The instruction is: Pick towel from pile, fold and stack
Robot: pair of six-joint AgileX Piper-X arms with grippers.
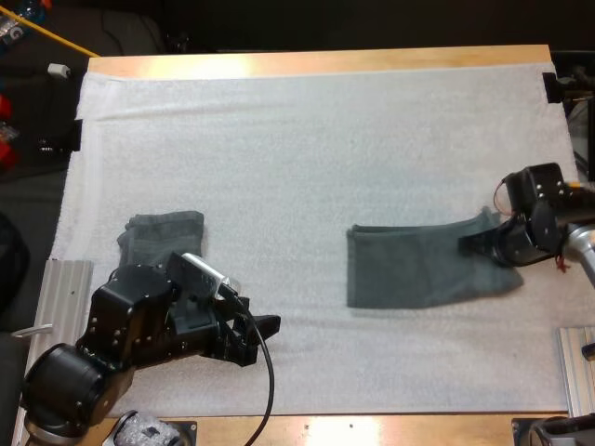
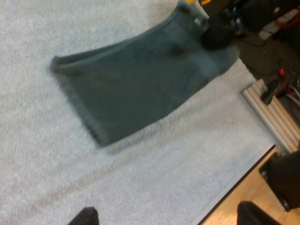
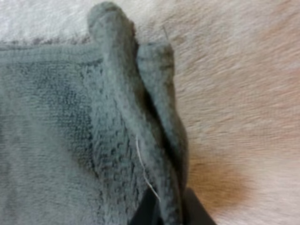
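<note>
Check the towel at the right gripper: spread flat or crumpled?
Mostly flat: the towel lies as a neat rectangle on the mat, only its edge bunched in the jaws of the right gripper.

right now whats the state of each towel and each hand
middle towel: lying flat, right edge bunched and pinched
folded towel: folded, lying flat, not held
left hand: open, holding nothing
right hand: shut on the middle towel's right edge

This looks like a robotics lab. A white mat [image 1: 307,139] covers a wooden tabletop [image 1: 316,61], ribbed aluminium rails [image 1: 63,290] lie just beside the mat's side edges, and two black robot arms [image 1: 139,334] reach over the mat.
</note>
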